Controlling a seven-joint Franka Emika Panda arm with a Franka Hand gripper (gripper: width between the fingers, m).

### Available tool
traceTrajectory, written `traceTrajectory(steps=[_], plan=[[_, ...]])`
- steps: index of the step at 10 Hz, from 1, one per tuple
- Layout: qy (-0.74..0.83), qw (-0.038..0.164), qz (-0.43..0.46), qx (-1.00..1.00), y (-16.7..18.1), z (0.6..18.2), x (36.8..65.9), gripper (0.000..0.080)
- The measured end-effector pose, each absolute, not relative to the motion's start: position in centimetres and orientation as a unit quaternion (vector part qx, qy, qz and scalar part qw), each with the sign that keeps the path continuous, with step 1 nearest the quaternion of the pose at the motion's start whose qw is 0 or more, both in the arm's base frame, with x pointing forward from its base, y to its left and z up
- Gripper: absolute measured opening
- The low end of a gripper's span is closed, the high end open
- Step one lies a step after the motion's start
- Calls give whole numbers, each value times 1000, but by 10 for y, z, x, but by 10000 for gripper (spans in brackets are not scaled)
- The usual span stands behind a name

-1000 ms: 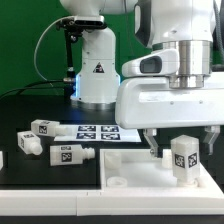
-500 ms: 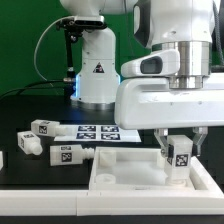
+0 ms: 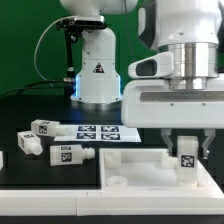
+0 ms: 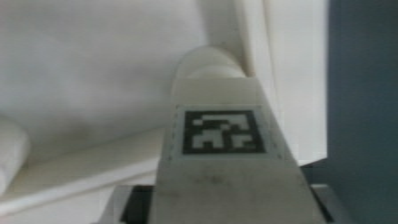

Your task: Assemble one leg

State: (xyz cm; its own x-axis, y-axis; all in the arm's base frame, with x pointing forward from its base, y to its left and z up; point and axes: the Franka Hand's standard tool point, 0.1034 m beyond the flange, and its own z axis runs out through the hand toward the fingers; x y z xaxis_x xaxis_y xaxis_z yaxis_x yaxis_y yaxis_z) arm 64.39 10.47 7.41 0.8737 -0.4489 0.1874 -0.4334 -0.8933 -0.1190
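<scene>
The gripper (image 3: 187, 150) hangs at the exterior view's right, its fingers (image 3: 166, 144) pinching the leg (image 3: 187, 166) upright, tag toward the camera. The leg stands over the near right corner of the square panel (image 3: 140, 165), which lies on the counter (image 3: 20, 118). The leg's lower end and the corner socket under it are both hidden, so I cannot tell whether the peg is seated or just touching. That is the main risk: if the peg sits slightly off the hole, pushing down would land it on the raised rim, and the leg would twist in the grip or the panel would slide. The panel looks loose on the counter, so any sideways drag could shift it and spoil the alignment. A leg that goes in tilted would probably jam partway. If the fingers spread before the peg is home, the leg would likely stay standing on the panel. The loose legs (image 3: 45, 140) on the far left are well apart and in no danger.
</scene>
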Motion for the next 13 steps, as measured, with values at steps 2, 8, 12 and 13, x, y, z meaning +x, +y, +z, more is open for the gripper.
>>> traceTrajectory(steps=[2,8,12,13], plan=[[402,62,-87,-909,99,73,643,284],[599,78,-57,-795,99,72,639,287],[373,66,-79,-922,106,81,640,524],[319,62,-81,-942,109,81,637,623]])
